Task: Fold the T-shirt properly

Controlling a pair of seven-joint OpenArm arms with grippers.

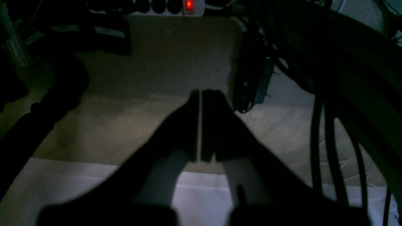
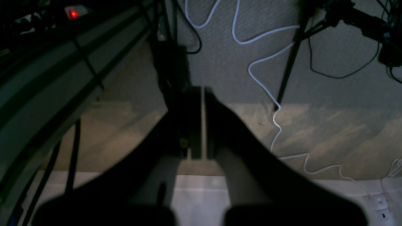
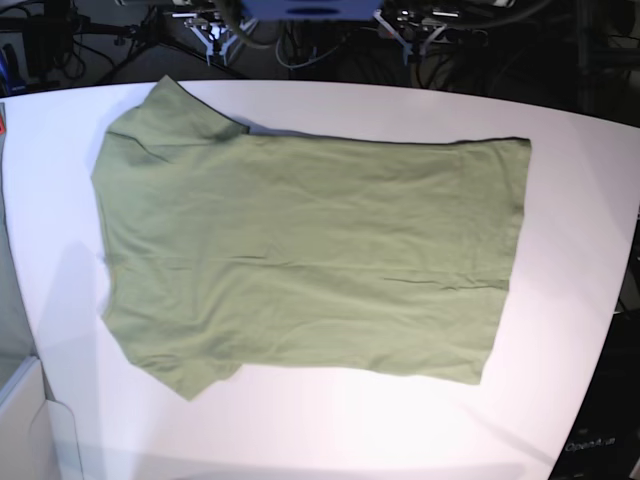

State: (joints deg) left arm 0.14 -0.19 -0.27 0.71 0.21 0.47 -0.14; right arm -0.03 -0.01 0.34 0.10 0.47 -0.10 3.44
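Note:
The olive-green T-shirt [image 3: 300, 255] lies spread flat on the white table [image 3: 560, 330] in the base view, sleeves to the left and hem to the right. No tag shows. Both arms are pulled back at the table's far edge, apart from the shirt. My left gripper [image 1: 200, 94] is shut and empty, with only a thin slit between its fingers, and hangs over the carpet beyond the table edge. My right gripper [image 2: 203, 91] is shut and empty in the same way. In the base view the left gripper [image 3: 413, 35] and the right gripper [image 3: 213, 35] are small at the top.
A power strip with a red light [image 1: 189, 4] and black cables [image 1: 317, 125] lie on the floor behind the table. A white cable [image 2: 267, 88] snakes over the carpet. A white box [image 3: 20, 420] stands at the table's front left.

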